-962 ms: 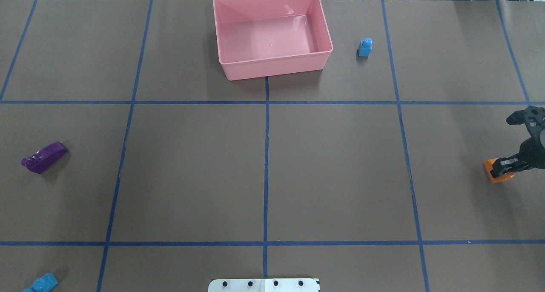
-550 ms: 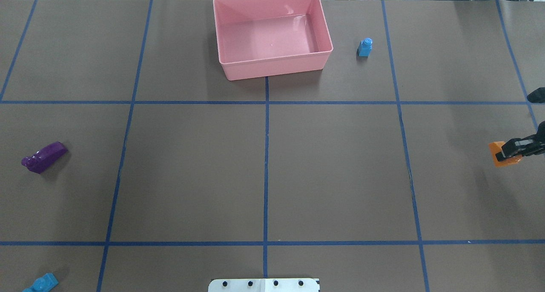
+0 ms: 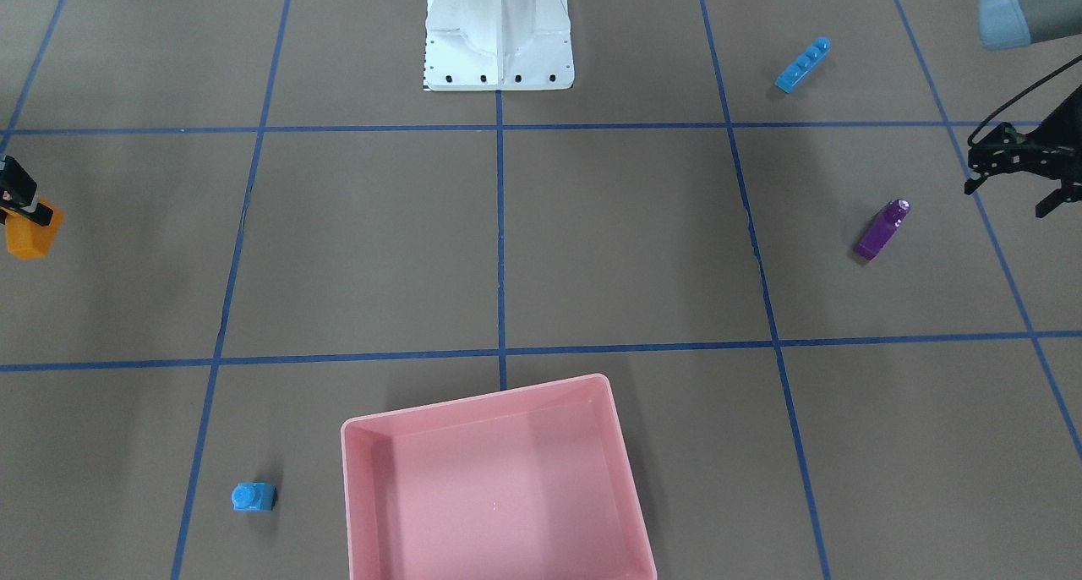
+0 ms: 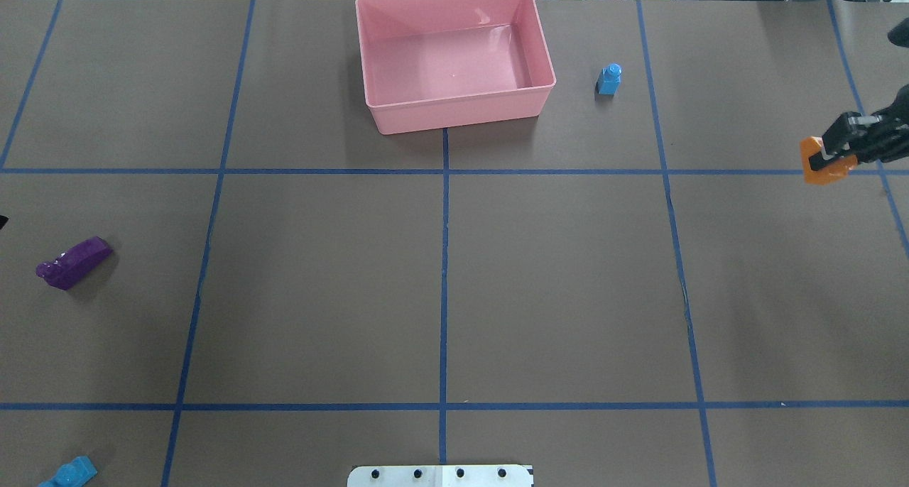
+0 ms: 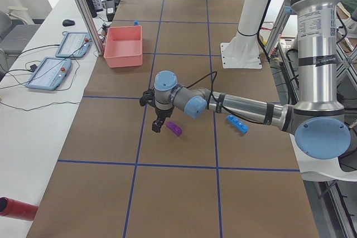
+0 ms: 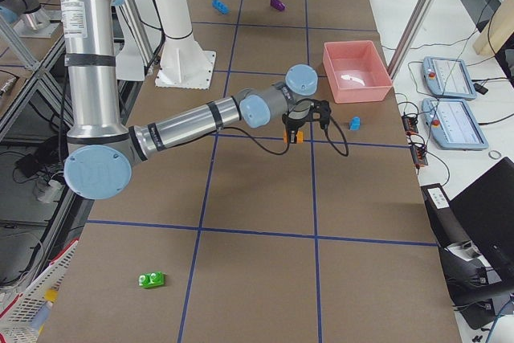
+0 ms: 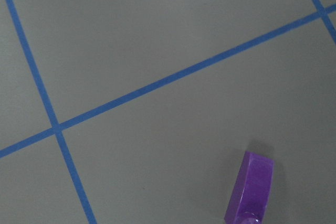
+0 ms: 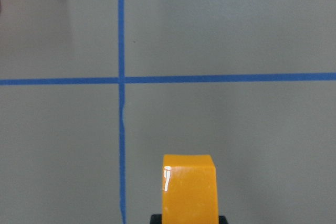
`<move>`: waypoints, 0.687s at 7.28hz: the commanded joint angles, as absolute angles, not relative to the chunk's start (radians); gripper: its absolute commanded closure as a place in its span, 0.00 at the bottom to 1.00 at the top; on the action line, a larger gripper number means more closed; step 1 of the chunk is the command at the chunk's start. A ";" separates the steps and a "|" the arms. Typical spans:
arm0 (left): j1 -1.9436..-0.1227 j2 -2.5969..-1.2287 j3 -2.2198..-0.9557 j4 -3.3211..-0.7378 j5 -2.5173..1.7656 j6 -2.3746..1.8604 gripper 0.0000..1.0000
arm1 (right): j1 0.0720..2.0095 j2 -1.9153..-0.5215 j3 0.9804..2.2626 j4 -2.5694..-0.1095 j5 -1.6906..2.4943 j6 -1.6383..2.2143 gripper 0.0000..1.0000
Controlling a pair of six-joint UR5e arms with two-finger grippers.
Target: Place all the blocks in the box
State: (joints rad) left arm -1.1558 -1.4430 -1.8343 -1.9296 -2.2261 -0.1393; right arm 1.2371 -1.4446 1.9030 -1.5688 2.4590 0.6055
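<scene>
My right gripper (image 4: 827, 159) is shut on the orange block (image 4: 822, 169) and holds it above the table at the right edge; the block also fills the bottom of the right wrist view (image 8: 189, 187). The pink box (image 4: 454, 107) stands empty at the far middle, with the small blue block (image 4: 608, 79) to its right. My left gripper (image 3: 1010, 195) hovers open beside the purple block (image 3: 881, 229), apart from it. The long blue block (image 3: 801, 64) lies near the robot's left corner. The green block (image 6: 151, 280) lies far off on the robot's right.
The white robot base (image 3: 499, 30) stands at the near middle edge. Blue tape lines divide the brown table into a grid. A side bench holds tablets (image 5: 47, 73) and cables, and a red cylinder (image 5: 17, 207) lies there.
My right gripper has carried the orange block up off the table and toward the far side. The left gripper's tip now shows at the overhead view's left edge.
</scene>
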 commanded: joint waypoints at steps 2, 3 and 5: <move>-0.998 -1.448 -1.816 -1.959 -2.171 -0.216 0.00 | 1.189 -1.177 1.870 -1.733 2.456 0.765 1.00; -0.961 -1.459 -1.790 -1.965 -2.133 -0.222 0.00 | 1.172 -1.102 1.827 -1.735 2.457 0.808 1.00; -0.954 -1.482 -1.734 -1.994 -2.129 -0.224 0.01 | 1.117 -0.938 1.700 -1.724 2.447 0.903 1.00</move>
State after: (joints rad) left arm -0.9634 -1.4720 -1.7697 -1.9711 -2.1359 -0.2212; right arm 1.1487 -1.0395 1.7766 -1.7297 2.4510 0.8528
